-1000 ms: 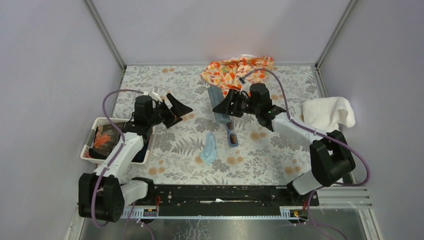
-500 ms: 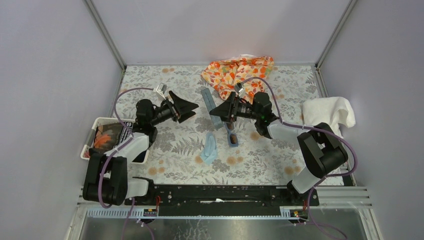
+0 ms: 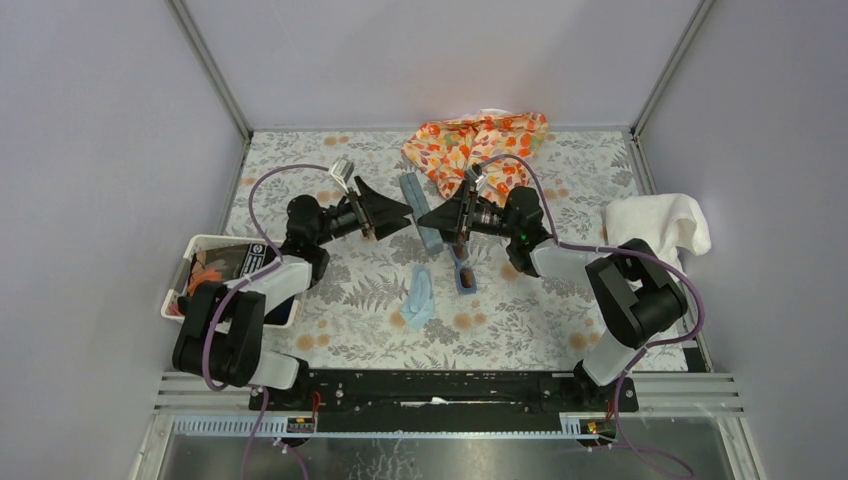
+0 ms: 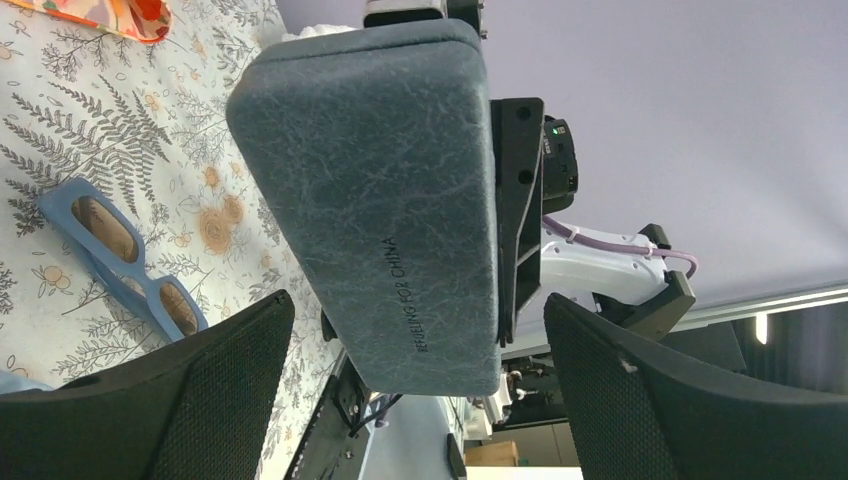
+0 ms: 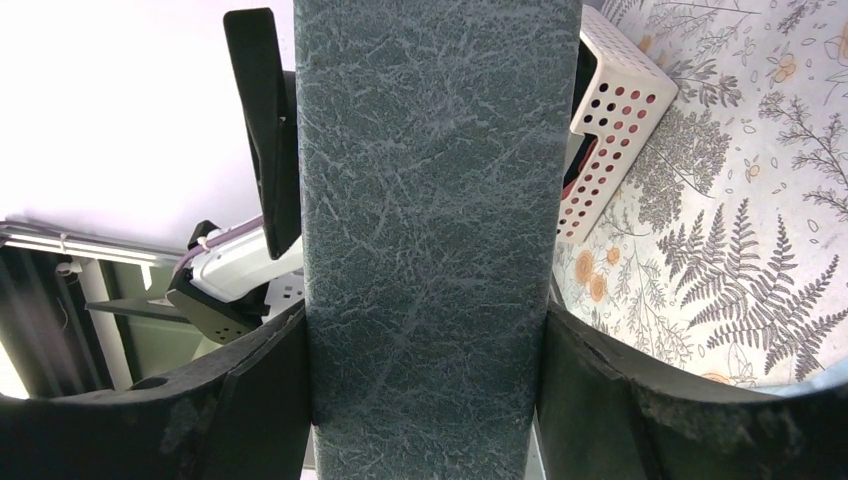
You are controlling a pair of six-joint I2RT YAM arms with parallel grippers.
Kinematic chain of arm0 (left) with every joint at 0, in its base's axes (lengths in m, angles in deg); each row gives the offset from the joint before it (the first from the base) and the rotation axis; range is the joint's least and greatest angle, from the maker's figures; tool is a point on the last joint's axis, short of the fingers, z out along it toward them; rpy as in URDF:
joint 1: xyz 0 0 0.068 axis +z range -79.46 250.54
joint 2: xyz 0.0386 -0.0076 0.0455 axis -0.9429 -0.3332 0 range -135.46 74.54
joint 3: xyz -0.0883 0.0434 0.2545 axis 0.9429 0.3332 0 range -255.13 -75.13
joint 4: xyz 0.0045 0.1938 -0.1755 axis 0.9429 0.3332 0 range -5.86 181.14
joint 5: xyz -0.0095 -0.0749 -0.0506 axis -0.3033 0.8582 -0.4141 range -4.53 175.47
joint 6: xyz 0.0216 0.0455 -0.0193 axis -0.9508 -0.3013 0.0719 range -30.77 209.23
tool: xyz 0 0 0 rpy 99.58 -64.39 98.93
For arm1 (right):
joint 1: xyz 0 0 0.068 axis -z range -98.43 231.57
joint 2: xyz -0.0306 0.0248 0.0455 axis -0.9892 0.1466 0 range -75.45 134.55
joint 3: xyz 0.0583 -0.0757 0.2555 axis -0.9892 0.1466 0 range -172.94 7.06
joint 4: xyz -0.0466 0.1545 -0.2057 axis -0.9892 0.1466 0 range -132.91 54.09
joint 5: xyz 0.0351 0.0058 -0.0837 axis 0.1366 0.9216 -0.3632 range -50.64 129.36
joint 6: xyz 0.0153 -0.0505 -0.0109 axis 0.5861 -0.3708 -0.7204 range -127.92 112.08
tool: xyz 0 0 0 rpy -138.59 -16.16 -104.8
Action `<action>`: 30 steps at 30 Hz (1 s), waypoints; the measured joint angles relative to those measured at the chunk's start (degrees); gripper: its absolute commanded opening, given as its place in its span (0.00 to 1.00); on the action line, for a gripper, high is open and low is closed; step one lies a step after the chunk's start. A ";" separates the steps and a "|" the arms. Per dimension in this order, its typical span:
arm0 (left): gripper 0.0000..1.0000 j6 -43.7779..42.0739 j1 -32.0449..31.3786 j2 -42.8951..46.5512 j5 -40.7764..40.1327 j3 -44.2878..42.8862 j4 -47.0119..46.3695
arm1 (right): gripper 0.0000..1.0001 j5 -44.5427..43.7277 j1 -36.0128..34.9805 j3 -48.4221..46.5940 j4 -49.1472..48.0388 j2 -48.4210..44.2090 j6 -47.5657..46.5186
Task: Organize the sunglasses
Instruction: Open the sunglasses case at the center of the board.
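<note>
Still flat on the fern-printed table cover [image 3: 330, 300], the blue-framed plastic sunglasses [image 3: 462, 272] with dark brownish lenses lie just on the near side of my two grippers, touched by neither. They have not shifted in the last second. Just beside them, toward the left arm, lies the crumpled light blue soft cloth [image 3: 419, 297].

What has changed is above them. My right gripper [image 3: 432, 216] has lifted the dark grey, leather-textured rectangular case [image 3: 414, 208] and turned it to face the other arm. Its jaws are clamped on the case's two long sides, as the right wrist view shows. My left gripper [image 3: 393, 213] has swung in over the table cover from between the white perforated plastic basket [image 3: 185, 275] and the case. Its jaws are spread as wide as they go, one finger on either side of the case, and in the left wrist view they do not touch it.

I judge the case is being presented for a two-handed opening so the sunglasses can go inside. It looks closed for now, so the real tidying has not begun. The orange leaf-patterned cloth [image 3: 470, 140] at the far edge and the white towel [image 3: 655, 225] on the right lie well apart from all this.
</note>
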State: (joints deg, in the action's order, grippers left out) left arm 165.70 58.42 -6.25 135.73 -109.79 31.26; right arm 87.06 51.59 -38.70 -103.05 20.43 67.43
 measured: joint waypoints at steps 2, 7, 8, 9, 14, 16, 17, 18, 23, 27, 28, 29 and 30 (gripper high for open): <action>0.99 0.04 -0.33 -0.50 0.02 -0.15 -0.50 | 0.45 0.04 -0.15 0.00 -0.20 0.02 0.22; 0.99 0.35 -0.33 -1.68 0.00 -0.55 -1.60 | 0.46 0.35 -1.07 0.00 -0.35 0.02 0.22; 0.99 0.44 -0.33 -1.97 -0.02 -0.74 -1.64 | 0.46 0.46 -1.33 0.00 -0.35 0.02 0.22; 0.99 0.63 -0.33 -2.32 -0.02 -1.03 -1.70 | 0.45 0.46 -1.66 0.00 -0.35 0.02 0.22; 0.98 2.10 -0.33 -4.37 -0.07 -1.99 -4.07 | 0.45 0.46 -2.91 0.00 -0.39 0.02 0.22; 0.92 2.49 -0.33 -4.76 -0.07 -2.14 -4.55 | 0.45 0.46 -3.04 0.00 -0.48 0.02 0.22; 0.87 2.60 -0.33 -4.83 -0.09 -2.14 -4.63 | 0.45 0.44 -3.04 0.00 -0.59 0.04 0.24; 0.81 2.80 -0.33 -4.83 -0.09 -2.14 -4.68 | 0.45 0.44 -3.04 0.00 -0.68 0.09 0.37; 0.74 3.58 -0.33 -4.72 -0.50 -2.14 -4.66 | 0.44 0.44 -3.04 0.22 -3.85 1.20 1.81; 0.99 2.45 -0.33 -3.67 -0.98 -2.14 -2.78 | 0.43 0.42 -3.04 0.83 -9.75 3.72 6.01; 0.99 2.19 -0.33 -3.26 -1.03 -2.14 -2.49 | 0.43 0.37 -3.04 1.05 -10.99 4.42 7.19; 0.98 1.99 -0.33 -2.91 -1.11 -2.14 -1.88 | 0.43 0.37 -3.04 1.31 -12.92 5.22 8.37; 0.95 1.79 -0.33 -2.73 -1.14 -2.14 -1.44 | 0.43 0.35 -3.04 1.46 -14.01 5.57 9.18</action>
State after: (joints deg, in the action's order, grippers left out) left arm 167.49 58.09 -8.98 134.59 -111.93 29.82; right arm 87.41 48.55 -37.23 -117.06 26.00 76.61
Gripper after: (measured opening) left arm 0.983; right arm 0.739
